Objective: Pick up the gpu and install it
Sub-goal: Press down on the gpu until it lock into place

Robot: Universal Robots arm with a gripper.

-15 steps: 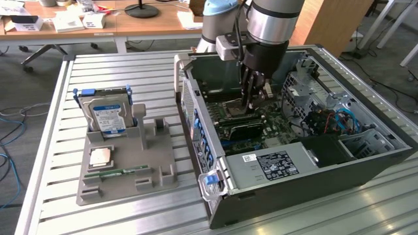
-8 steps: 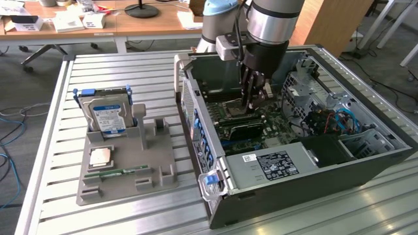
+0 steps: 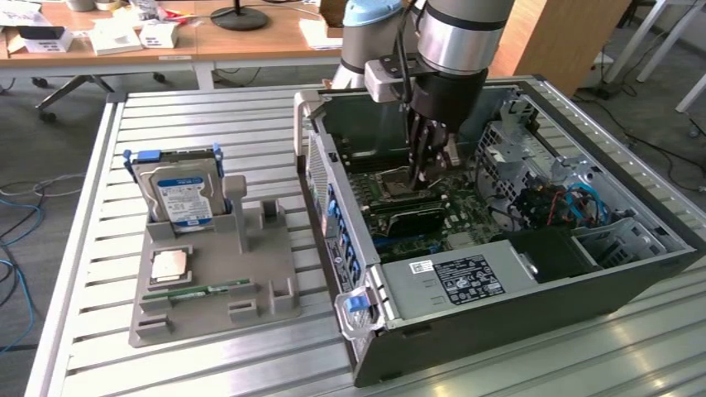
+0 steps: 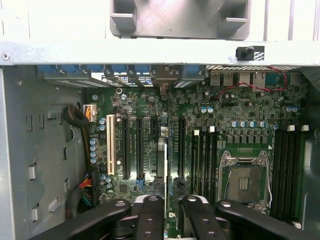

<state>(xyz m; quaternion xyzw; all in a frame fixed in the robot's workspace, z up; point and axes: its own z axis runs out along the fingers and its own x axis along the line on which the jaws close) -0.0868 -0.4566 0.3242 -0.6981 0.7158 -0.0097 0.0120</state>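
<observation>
The gpu (image 3: 414,219) is a dark flat card standing on edge in a slot of the motherboard inside the open computer case (image 3: 617,273). In the wrist view the gpu (image 4: 161,155) appears edge-on as a thin pale strip between black slots. My gripper (image 3: 428,175) reaches down into the case just above the card, close to the empty CPU socket (image 4: 245,182). The black fingers (image 4: 150,215) stand a little apart, with a narrow gap over the card's edge. My gripper (image 4: 172,200) has nothing clamped between them.
A grey parts holder (image 3: 264,281) beside the case, at the exterior view's left, carries a blue-labelled hard drive (image 3: 182,194), a CPU chip (image 3: 169,263) and a green RAM stick (image 3: 198,291). The power supply (image 3: 458,277) and drive cages (image 3: 617,236) crowd the case.
</observation>
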